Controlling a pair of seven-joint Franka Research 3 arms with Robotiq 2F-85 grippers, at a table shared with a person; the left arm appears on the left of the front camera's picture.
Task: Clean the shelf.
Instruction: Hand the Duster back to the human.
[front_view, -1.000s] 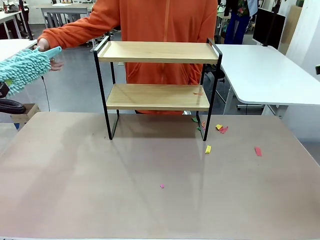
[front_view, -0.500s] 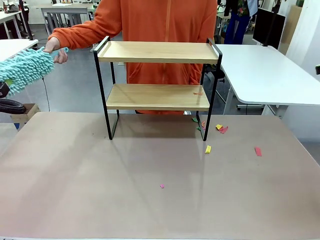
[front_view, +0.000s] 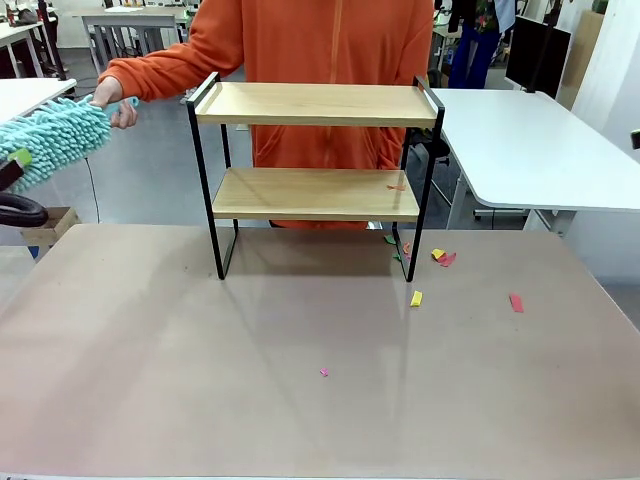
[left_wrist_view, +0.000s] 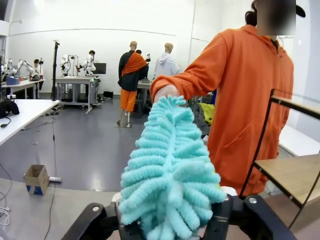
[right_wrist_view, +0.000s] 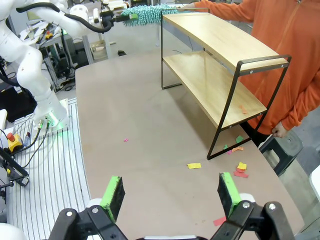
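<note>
A: What does the front view show?

B: A broad grey-brown bench (front_view: 200, 380) in an open workroom. The shelf (front_view: 315, 103) stands upright on it, toward the far edge. Small coloured paper scraps (front_view: 416, 298) lie on the bench by the shelf's right foot, one is on the shelf's lower board, and a pink bit lies well in front of the shelf. A person in orange stands right behind the shelf. A white table (front_view: 530, 140) is off to the shelf's right.

A: And left of the shelf?

B: A fluffy teal duster (front_view: 50, 140), level with the top board. The person's hand (front_view: 122, 112) holds the end nearer the shelf. The other end is cut off by the frame.

A: The left wrist view?

B: The duster rises between the fingers of the left claw (left_wrist_view: 170, 220). Its fluff covers the pads, so I cannot tell whether they pinch it. The shelf's end is cut off at the right. A cardboard box (left_wrist_view: 36, 179) sits on the grey floor.

A: The right wrist view?

B: The right claw (right_wrist_view: 172, 192) hangs above the bench, its fingers spread wide with nothing between them. The shelf stands beyond it.
</note>
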